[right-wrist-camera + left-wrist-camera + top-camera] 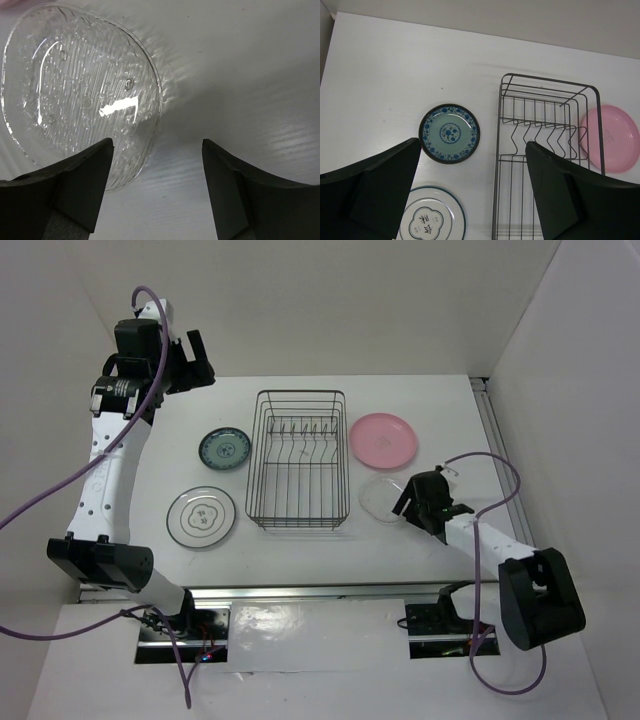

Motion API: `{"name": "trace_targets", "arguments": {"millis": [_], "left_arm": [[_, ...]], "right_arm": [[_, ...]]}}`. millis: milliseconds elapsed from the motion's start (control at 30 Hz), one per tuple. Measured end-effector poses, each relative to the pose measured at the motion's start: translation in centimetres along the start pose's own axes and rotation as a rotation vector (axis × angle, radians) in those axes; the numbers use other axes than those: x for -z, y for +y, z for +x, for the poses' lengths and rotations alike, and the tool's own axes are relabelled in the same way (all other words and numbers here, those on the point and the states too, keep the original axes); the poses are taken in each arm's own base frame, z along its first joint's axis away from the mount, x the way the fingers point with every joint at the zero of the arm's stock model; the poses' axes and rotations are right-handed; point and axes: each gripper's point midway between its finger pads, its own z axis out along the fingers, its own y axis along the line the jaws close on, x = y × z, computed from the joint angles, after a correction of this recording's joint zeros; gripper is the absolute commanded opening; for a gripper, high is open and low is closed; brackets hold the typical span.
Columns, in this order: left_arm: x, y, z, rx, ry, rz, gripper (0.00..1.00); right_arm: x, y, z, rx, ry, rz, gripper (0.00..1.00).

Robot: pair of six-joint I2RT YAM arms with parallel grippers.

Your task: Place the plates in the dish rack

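- White rectangular table (300,550): carries the rack and four plates, with both arm bases at the near edge.
- Rectangular dark wire dish rack (298,458) (547,150): stands mid-table with its long side running near to far. Has a row of upright divider prongs across the middle and no plate in any slot.
- Plain pink round plate (383,438) (612,139): lies flat just beside the rack's far right corner.
- White round plate with a dark ringed rim (201,517) (431,217): lies flat to the rack's near left, apart from it. Shows a printed mark in its centre.
- Small teal-blue patterned round plate (225,449) (449,133): lies flat left of the rack, beyond the ringed plate.
- Small clear glass plate with a wavy edge (383,497) (80,90): lies flat just right of the rack's near end, nearer than the pink plate.
- Left gripper (190,362) (472,165): hangs high over the table's far left, jaws spread wide, holding nothing.
- Right gripper (410,502) (156,170): sits low at the wavy plate's right edge, jaws apart with the rim in the gap between them. Cannot tell whether either finger touches the glass.
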Motion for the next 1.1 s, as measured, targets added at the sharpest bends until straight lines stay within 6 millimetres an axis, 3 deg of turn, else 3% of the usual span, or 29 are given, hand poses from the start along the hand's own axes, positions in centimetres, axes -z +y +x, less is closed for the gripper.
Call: {"name": "trace_targets", "arguments": {"millis": [33,67,200,333,833,933,967,1067,1100], "left_arm": [[0.0,0.0,0.0,0.0,0.0,0.0,1.0],[0.0,0.0,0.0,0.0,0.0,0.001,1.0],[0.0,0.0,0.0,0.0,0.001,0.002,1.0],[0.0,0.0,0.0,0.0,0.0,0.002,1.0],[0.0,0.2,-0.1,-0.001,-0.003,-0.012,1.0],[0.0,0.4,-0.1,-0.001,-0.006,-0.024,1.0],[0.0,0.4,-0.1,-0.001,-0.006,-0.025,1.0],[0.0,0.5,-0.1,-0.001,-0.007,-0.028,1.0],[0.0,0.5,-0.1,-0.001,-0.007,-0.029,1.0]], "right_arm": [[-0.2,-0.1,0.2,-0.002,0.008,0.008,0.75],[-0.4,-0.2,0.3,-0.007,0.01,0.011,0.67],[-0.6,-0.1,0.4,-0.03,0.002,0.004,0.58],[-0.9,0.0,0.4,-0.04,-0.002,0.004,0.57],[-2.2,0.3,-0.4,-0.02,-0.014,0.08,0.35],[-2.3,0.4,-0.5,-0.001,-0.012,0.104,0.35],[-2.4,0.4,-0.5,0.004,-0.01,0.114,0.3],[-2.4,0.4,-0.6,0.015,-0.013,0.129,0.28],[-2.4,0.4,-0.6,0.016,-0.015,0.132,0.21]]}}
